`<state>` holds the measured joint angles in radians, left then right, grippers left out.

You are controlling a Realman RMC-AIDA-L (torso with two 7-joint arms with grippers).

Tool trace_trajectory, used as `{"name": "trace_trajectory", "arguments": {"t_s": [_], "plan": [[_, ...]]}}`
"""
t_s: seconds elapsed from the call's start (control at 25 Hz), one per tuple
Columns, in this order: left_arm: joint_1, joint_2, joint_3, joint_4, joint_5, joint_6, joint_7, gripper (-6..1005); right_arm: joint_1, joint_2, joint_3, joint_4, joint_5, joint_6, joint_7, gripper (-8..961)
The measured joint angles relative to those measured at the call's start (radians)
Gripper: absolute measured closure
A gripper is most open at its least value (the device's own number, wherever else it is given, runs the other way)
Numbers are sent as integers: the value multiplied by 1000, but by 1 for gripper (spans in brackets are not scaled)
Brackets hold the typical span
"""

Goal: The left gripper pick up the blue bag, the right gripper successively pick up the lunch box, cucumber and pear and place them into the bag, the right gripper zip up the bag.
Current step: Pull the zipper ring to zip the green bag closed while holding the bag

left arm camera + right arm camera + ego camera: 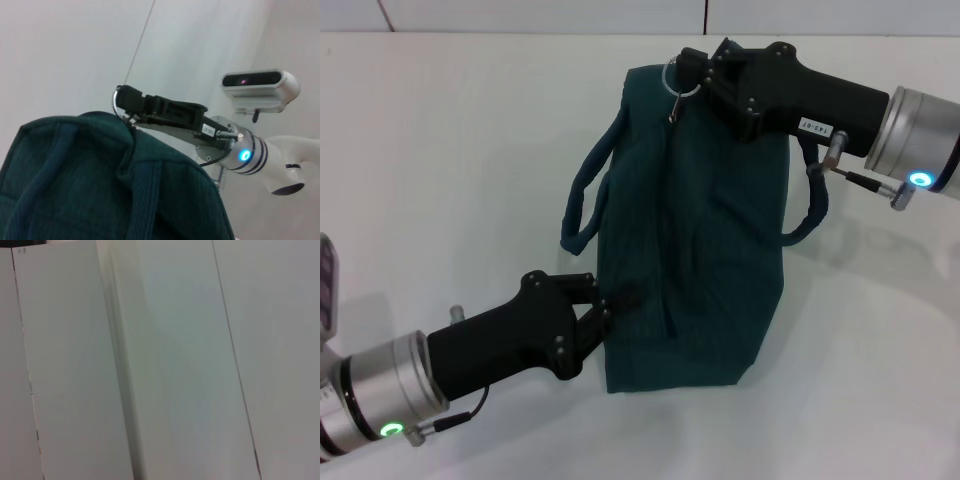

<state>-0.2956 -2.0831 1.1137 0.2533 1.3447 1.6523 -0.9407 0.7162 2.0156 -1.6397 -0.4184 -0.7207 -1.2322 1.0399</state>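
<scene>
The blue bag [700, 230] stands on the white table, its top closed along the seam. My left gripper [604, 306] is shut on the fabric at the bag's near end. At the far end my right gripper [690, 72] is shut on the ring zip pull [680, 84]. From the left wrist view I see the bag [95, 190] close up, with the right gripper [125, 100] at its top edge. The lunch box, cucumber and pear are out of view. The right wrist view shows only pale wall panels.
The bag's two loop handles hang outward, one [582, 200] to the left and one [815, 212] to the right under the right wrist. The white table [440, 150] spreads around the bag. The right wrist camera [257, 87] shows in the left wrist view.
</scene>
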Motion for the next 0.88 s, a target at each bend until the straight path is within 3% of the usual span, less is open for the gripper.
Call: {"name": "trace_trajectory", "arguments": {"t_s": [0.88], "plan": [[8, 0, 22, 0, 33, 39, 33, 931, -2, 2, 0, -6, 5, -9, -9, 943]]}}
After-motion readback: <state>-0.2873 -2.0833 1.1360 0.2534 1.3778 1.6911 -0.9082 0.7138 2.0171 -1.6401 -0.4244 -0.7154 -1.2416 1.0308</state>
